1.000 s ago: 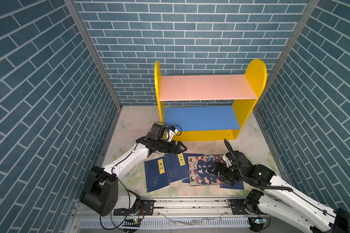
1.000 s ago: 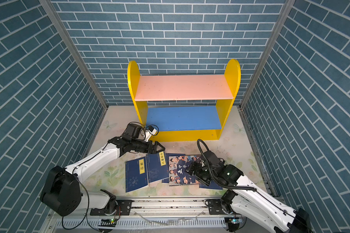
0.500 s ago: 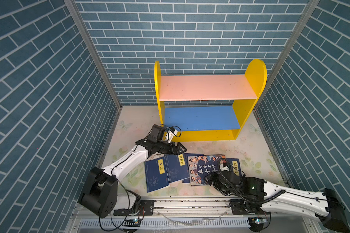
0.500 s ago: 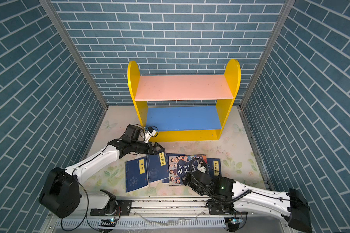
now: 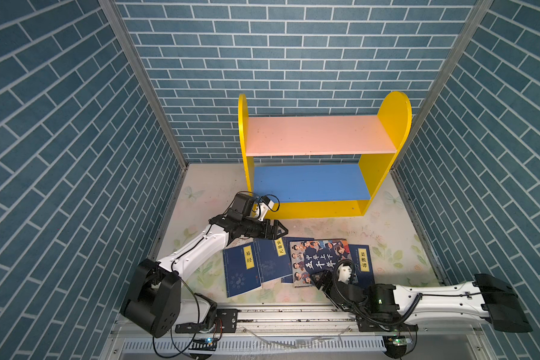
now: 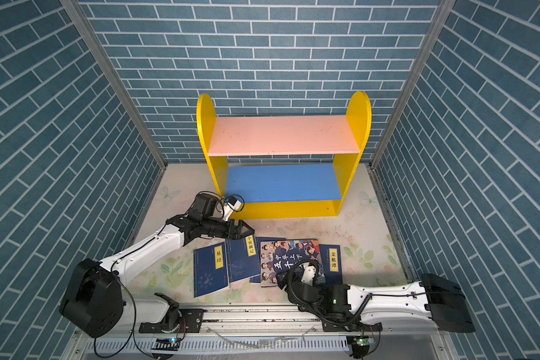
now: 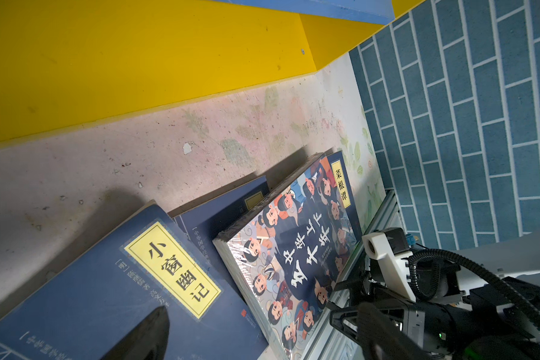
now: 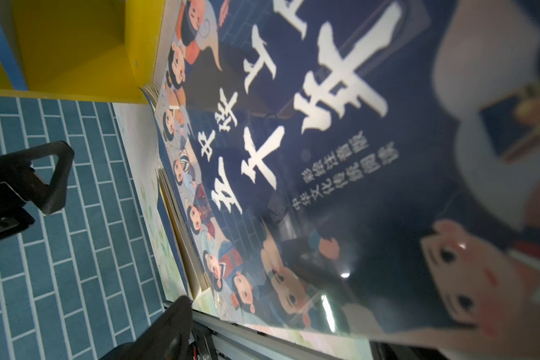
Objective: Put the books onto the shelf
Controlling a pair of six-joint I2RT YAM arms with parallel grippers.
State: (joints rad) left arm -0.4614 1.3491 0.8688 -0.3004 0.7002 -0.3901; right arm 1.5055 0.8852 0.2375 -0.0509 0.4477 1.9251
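The books (image 5: 293, 261) lie flat on the floral mat (image 5: 387, 237), in a loose row in front of the shelf (image 5: 393, 115) and apart from it. From my left the row runs: the 易经 paperback (image 5: 242, 271), the 小窗幽记 paperback (image 5: 272, 260), the thick cartoon-faced book (image 5: 320, 258) and the 菜根谭 paperback (image 5: 363, 261).

My left wrist view gives what the top views barely show: a fourth navy paperback (image 7: 222, 212) tucked under the cartoon-faced book, with only a corner of its yellow label peeking out. My right wrist view adds the page edges of navy paperbacks beyond the cartoon-faced book (image 8: 293, 187), whose glossy cover fills most of that picture.

My left gripper (image 5: 278, 230) hangs over the far end of the 小窗幽记 paperback (image 7: 106, 296) with its jaws spread wide, holding nothing. One finger (image 7: 152, 330) shows dark against the cover (touching or not, I cannot tell).

My right gripper (image 5: 320, 276) sits low at the near edge of the cartoon-faced book. It is also wide open and holds nothing, and one fingertip (image 8: 175, 318) is just beside the book's near corner.
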